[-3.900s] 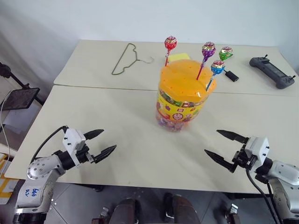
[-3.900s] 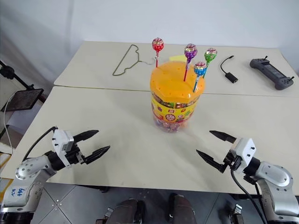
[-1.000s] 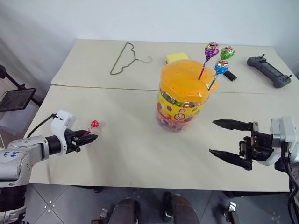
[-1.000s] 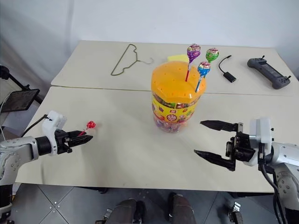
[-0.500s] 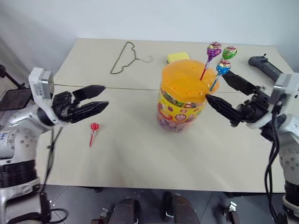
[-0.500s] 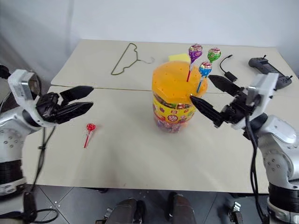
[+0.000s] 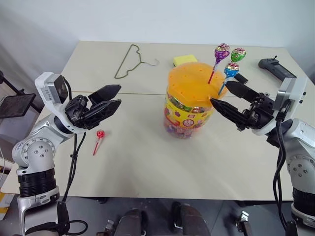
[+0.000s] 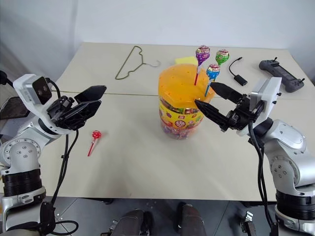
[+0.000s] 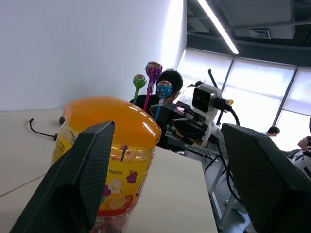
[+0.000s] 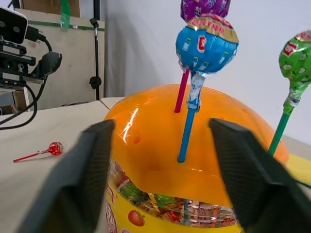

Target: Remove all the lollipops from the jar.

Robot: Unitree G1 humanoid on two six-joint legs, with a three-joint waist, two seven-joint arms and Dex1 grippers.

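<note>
The jar [image 7: 191, 105], a clear tub with a domed orange lid, stands mid-table. Three lollipops stick up from the lid: purple [image 7: 222, 50], green [image 7: 238, 54] and blue [image 7: 232, 69]. A red lollipop [image 7: 100, 134] lies flat on the table left of the jar. My right gripper [image 7: 219, 92] is open at the jar's right side, its fingers either side of the blue lollipop's stick [image 10: 187, 131] with a gap to it on both sides. My left gripper [image 7: 118, 95] hangs open and empty above the red lollipop, pointing at the jar [image 9: 116, 145].
A wire hanger [image 7: 129, 61], a yellow sponge [image 7: 183, 60], a black cable adapter [image 8: 236, 73] and a black controller [image 7: 275, 68] lie on the far table. A seam runs between the two tables. A tablet on a stand [image 7: 15, 104] sits off the left edge.
The left gripper let go of the red lollipop on the table, opened and rose. The right gripper lifted up to the jar, and its fingers have narrowed around the blue stick.
</note>
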